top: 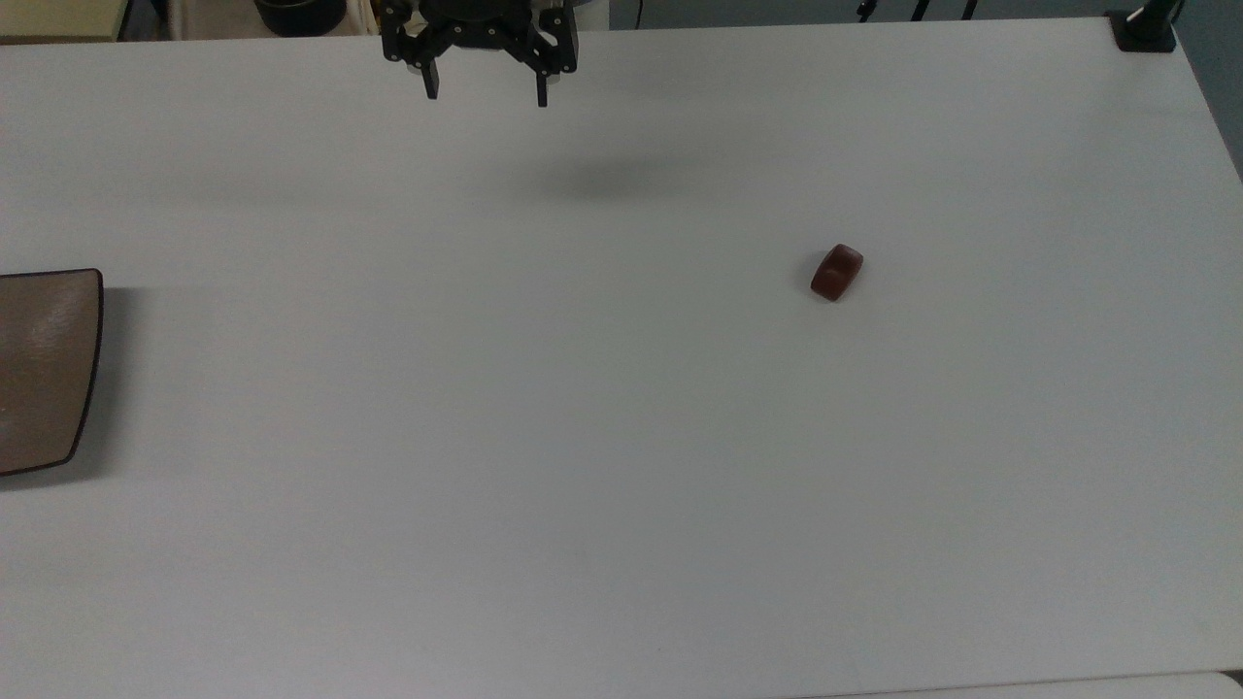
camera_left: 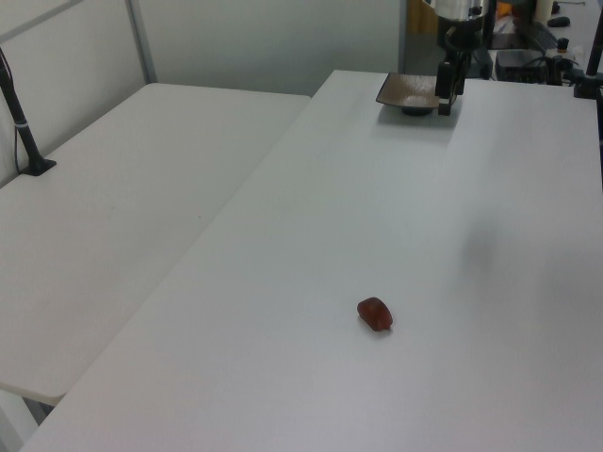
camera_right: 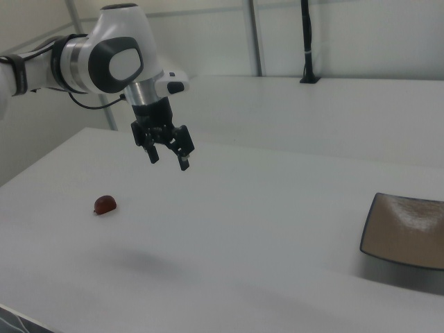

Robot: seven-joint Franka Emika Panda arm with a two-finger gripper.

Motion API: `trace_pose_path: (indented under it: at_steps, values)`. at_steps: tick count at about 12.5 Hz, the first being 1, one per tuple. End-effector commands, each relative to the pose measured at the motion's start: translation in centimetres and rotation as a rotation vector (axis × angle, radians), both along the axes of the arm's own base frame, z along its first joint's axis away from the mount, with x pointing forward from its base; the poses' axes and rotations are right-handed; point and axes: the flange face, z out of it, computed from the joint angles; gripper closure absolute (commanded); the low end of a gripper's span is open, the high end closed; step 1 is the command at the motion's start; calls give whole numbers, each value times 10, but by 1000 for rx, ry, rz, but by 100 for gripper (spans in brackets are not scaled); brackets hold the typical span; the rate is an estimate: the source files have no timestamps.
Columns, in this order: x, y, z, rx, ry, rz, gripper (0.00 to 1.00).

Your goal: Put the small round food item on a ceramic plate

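Note:
The small round food item (top: 836, 272) is a glossy reddish-brown lump lying alone on the white table; it also appears in the left view (camera_left: 375, 314) and the right view (camera_right: 105, 205). The brown ceramic plate (top: 44, 369) sits at the top view's left edge, cut off by the frame, and shows as well in the left view (camera_left: 407, 92) and the right view (camera_right: 408, 229). My gripper (top: 486, 89) hangs open and empty high above the table's far side, well apart from both; it is seen too in the right view (camera_right: 168, 159) and the left view (camera_left: 446, 94).
The white table (top: 621, 437) is wide and bare around the food item. A black clamp (top: 1144, 29) sits at its far right corner in the top view. A second white table (camera_left: 122, 217) adjoins in the left view.

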Motion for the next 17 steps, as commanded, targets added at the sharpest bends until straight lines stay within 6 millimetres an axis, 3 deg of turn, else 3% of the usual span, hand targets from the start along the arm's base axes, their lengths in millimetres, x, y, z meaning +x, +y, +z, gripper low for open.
trace_pose_path:
  at_steps: [1,17]
  values:
    - [4,-2,5,5,-5,14,0]
    - [6,4,5,20,-14,1,0]
